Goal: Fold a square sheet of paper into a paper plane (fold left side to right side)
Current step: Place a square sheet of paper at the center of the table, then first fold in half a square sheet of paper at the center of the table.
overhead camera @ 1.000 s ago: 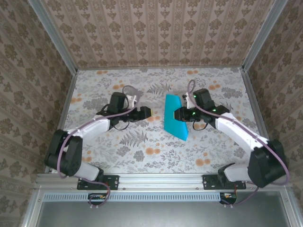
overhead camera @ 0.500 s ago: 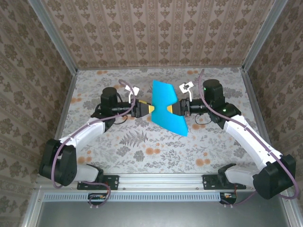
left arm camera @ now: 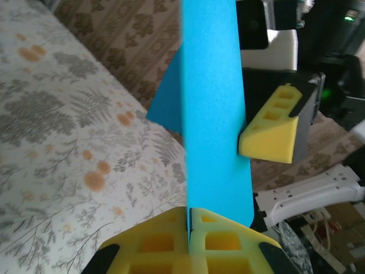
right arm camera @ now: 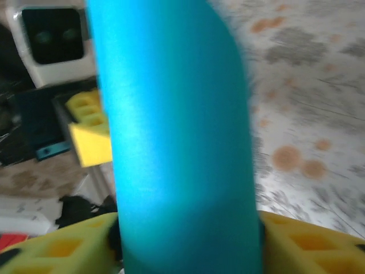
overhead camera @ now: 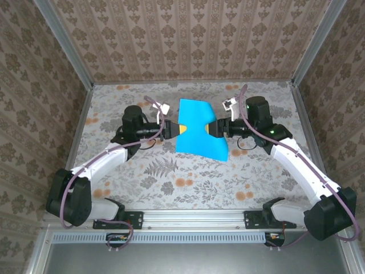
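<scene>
Left gripper [overhead camera: 177,130] clamps one edge of the paper [overhead camera: 198,135] and right gripper is open at the opposite edge; match edges squarely before creasing.

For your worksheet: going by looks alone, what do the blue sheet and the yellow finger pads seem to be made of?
Square sheet of paper: probably thin, matte paper. It bows in a soft curve and shows a plain cut edge.
Yellow finger pads: matte, with moulded open pockets, so perhaps foam or soft plastic. The look alone cannot settle which.

Plain turquoise-blue paper [overhead camera: 197,130]; yellow fingertips [left arm camera: 154,242]; black-and-white arms [overhead camera: 108,160]; grey fern-print table [overhead camera: 165,171] with orange blooms; far walls [overhead camera: 188,40] brown, seemingly damask.
</scene>
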Tool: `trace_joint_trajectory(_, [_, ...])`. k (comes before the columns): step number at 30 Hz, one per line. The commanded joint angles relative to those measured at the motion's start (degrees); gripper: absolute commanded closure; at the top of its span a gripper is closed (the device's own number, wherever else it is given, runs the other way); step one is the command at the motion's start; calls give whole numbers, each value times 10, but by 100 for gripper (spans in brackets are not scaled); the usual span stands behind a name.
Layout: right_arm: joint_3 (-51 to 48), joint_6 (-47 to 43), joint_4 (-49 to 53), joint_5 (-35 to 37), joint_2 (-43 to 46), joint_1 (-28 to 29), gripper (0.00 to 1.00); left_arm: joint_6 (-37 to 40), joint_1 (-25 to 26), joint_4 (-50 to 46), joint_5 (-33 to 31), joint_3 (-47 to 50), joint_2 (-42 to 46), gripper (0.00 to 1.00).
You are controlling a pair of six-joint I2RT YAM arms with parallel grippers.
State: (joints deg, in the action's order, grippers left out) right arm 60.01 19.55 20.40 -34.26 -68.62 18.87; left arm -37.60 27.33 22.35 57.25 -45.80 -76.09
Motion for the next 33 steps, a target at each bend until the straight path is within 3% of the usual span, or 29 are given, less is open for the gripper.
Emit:
trace_joint_trajectory(1, [11, -14, 81, 167, -1, -4, 23, 62, -5, -138, -62, -14, -9, 100])
trace_joint_trajectory(4, [4, -5, 101, 230, -18, -4, 18, 68, -5, -184, -78, -16, -48, 100])
trace_joint_trajectory(6, [-7, 7, 101, 230, -28, -4, 18, 69, -5, -205, -89, -20, -79, 100])
trace_joint_trajectory(9, [-29, 37, 86, 207, -44, -3, 25, 67, -4, -242, -115, -31, -123, 100])
trace_joint_trajectory(19, [-86, 147, -25, 147, -153, 30, 83, 79, -3, -359, -200, -62, -199, 100])
trace_joint_trajectory(23, [-66, 164, -37, 145, -229, 51, 97, 86, -3, -385, -218, -69, -199, 100])
trace_joint_trajectory(29, [-21, 162, -13, 165, -317, 76, 99, 86, -2, -402, -219, -72, -190, 100])
trace_joint_trajectory(33, [-13, 158, 4, 183, -342, 82, 98, 84, 0, -408, -212, -76, -173, 90])
